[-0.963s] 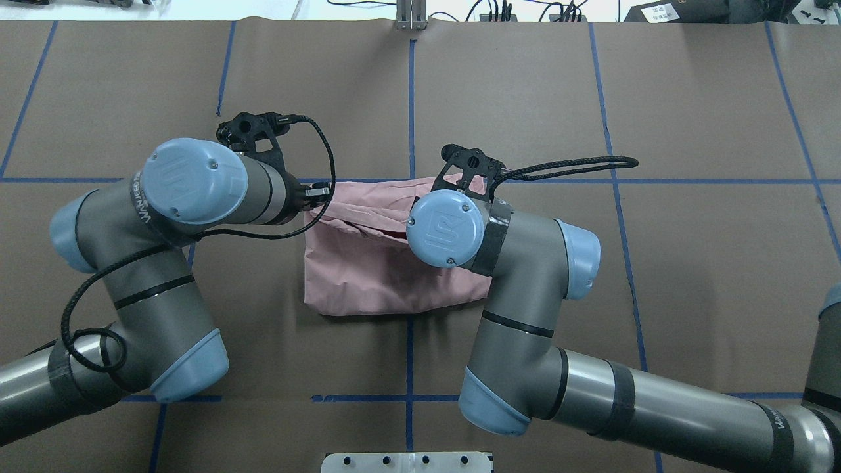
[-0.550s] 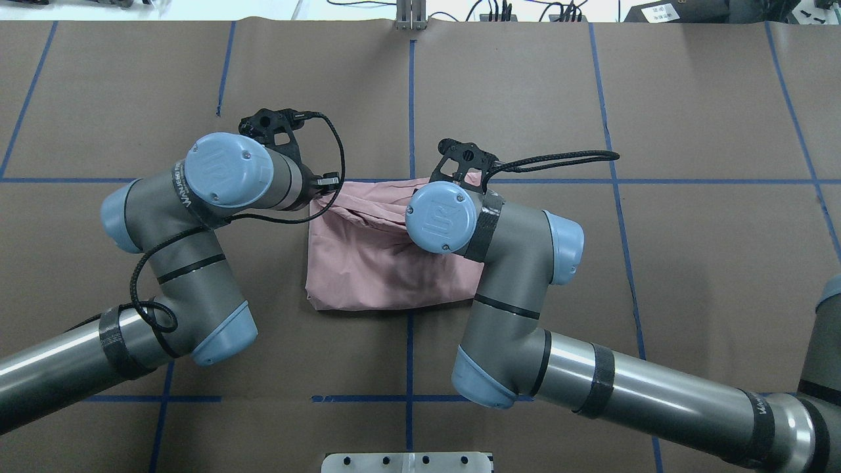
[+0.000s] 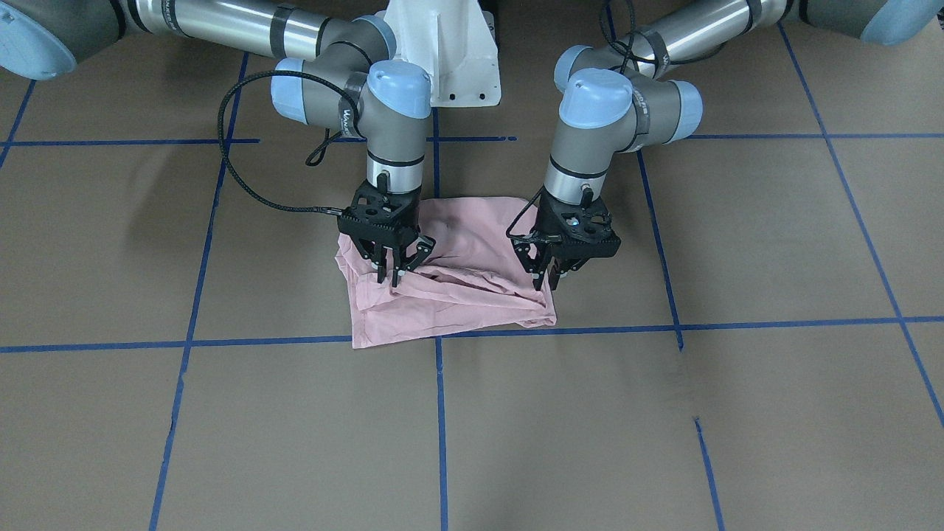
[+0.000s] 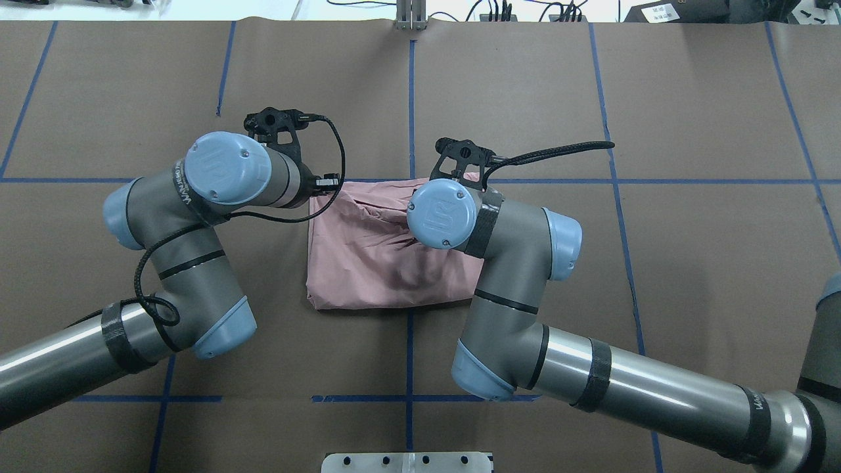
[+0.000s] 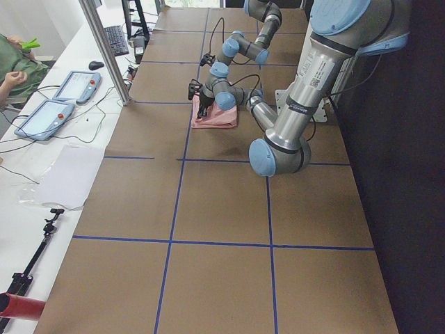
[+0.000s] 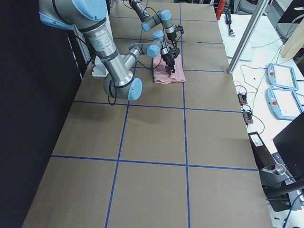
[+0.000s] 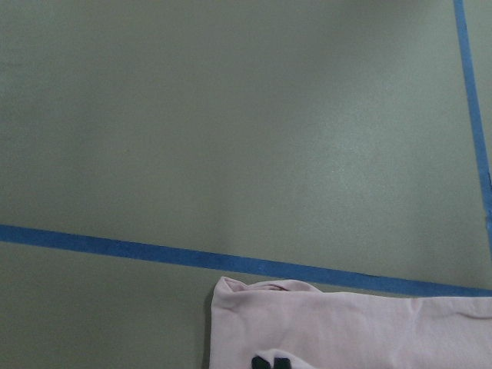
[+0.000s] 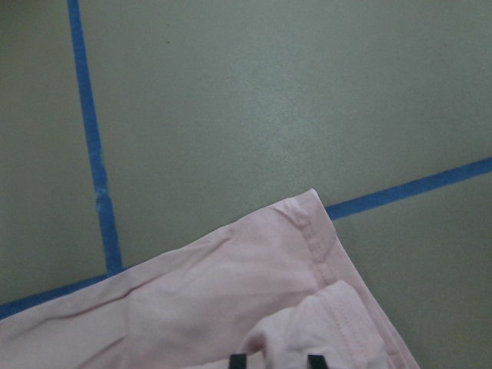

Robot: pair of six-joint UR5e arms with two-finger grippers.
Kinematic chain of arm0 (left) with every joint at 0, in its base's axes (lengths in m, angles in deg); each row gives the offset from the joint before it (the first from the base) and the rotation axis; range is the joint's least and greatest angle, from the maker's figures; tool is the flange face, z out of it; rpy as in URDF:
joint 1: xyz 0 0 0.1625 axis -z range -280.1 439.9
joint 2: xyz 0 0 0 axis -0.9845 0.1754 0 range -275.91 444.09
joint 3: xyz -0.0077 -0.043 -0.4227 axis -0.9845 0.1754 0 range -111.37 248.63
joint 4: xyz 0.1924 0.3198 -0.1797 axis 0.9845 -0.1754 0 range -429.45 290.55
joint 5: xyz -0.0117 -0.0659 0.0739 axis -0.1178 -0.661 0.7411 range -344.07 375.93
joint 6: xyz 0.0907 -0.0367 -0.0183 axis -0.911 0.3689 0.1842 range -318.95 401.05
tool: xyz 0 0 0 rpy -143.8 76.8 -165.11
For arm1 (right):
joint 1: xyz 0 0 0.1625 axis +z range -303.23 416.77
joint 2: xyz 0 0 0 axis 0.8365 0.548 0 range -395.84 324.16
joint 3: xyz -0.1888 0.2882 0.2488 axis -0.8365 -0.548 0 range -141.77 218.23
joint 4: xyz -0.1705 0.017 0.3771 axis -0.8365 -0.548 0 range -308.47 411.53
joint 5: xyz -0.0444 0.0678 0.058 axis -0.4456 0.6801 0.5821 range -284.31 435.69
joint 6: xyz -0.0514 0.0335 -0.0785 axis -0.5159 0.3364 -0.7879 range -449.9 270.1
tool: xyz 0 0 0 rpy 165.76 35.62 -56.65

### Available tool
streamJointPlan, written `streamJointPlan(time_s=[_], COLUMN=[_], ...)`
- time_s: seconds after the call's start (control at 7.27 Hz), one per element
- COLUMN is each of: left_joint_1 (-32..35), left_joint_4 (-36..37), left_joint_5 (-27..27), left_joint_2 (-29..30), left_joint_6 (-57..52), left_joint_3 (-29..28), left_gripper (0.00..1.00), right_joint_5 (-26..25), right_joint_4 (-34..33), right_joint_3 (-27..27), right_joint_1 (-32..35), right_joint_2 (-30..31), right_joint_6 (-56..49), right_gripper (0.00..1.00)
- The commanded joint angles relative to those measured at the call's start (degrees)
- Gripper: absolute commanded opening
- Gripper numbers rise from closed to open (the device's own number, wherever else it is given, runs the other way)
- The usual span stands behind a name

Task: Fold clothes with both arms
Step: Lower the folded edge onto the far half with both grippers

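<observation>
The pale pink T-shirt (image 3: 457, 299) lies folded into a rough rectangle at the table's middle (image 4: 374, 269), plain side up. Its far edge is bunched and creased between the two arms. In the front view my left gripper (image 3: 554, 280) points down at the shirt's corner on the view's right, just opening to let go of the cloth. My right gripper (image 3: 391, 276) is just opening to let go of the opposite corner. The left wrist view shows the gripper's (image 7: 270, 361) black tips close together on pink fabric (image 7: 346, 330). In the right wrist view a fold of shirt (image 8: 192, 300) sits between the gripper's (image 8: 275, 360) tips. From overhead, the wrists hide both grippers.
Brown paper with blue tape lines (image 3: 435, 413) covers the table. The white pedestal (image 3: 450, 59) stands behind the shirt. A side bench holds tablets (image 5: 59, 97) and a paper sheet (image 5: 66, 174), with a person's arm (image 5: 14, 69) at its end.
Both arms shifted a little toward the table's far side, the left arm also inward. The raised far fold of the shirt has come down flatter, and its near edge pulled in slightly.
</observation>
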Motion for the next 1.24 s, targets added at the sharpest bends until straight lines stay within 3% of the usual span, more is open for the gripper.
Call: streamJointPlan(time_s=[0.0,0.55,1.1], left_joint_1=[3.93,3.86,3.86], left_joint_4=[0.04,0.04,0.04], left_joint_5=[-7.35,-7.3,-7.39], left_joint_2=[-4.0,-4.29,-4.2], left_joint_6=[-9.66,-9.26,-9.17], left_joint_3=[5.43,6.16,6.24], left_gripper=[1.0,1.0,1.0], right_joint_5=[3.54,1.81,-0.49], right_joint_4=[-0.24,-0.41,-0.24], right_joint_3=[1.0,-0.38,-9.95], right_joint_1=[0.55,-4.11,2.98], right_joint_2=[-1.62,-1.11,-1.63], right_joint_6=[-5.58,-13.95,-20.7], right_gripper=[1.0,1.0,1.0])
